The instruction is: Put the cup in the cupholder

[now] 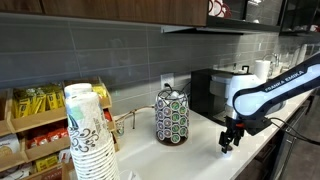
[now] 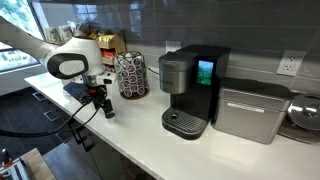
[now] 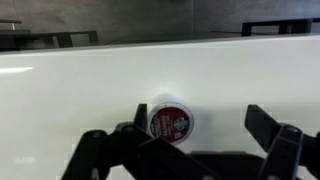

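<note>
Pincer [image 3: 196, 124] spread wide around small round cup [image 3: 170, 121] on glossy white counter [image 3: 80, 90].

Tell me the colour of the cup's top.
The cup has a dark red top with a whitish rim; the wrist view shows it best.

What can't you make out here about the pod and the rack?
- Pod: in the wrist view, the label is blurred and the lower edge sits behind the fingers.
- Pod in both exterior views: too small to see clearly under the gripper.
- Rack: free slots too small to tell in both exterior views; outside the wrist view.
</note>
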You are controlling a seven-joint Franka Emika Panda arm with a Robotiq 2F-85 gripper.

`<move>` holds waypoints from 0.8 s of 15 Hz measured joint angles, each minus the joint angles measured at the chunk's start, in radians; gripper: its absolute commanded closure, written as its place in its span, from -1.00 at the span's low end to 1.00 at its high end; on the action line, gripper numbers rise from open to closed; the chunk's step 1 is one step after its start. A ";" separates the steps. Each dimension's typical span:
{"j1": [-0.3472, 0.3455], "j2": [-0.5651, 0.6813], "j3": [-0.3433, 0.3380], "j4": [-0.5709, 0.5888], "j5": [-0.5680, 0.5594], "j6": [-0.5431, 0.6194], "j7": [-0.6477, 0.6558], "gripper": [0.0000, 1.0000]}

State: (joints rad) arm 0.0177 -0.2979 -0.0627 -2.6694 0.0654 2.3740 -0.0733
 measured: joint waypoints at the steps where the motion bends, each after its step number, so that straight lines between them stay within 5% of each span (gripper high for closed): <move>1: -0.004 0.009 0.000 0.001 0.000 0.015 0.003 -1.00; 12: -0.036 0.090 0.000 0.015 -0.003 0.119 0.023 -1.00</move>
State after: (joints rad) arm -0.0184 -0.2079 -0.0627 -2.6541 0.0628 2.4926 -0.0502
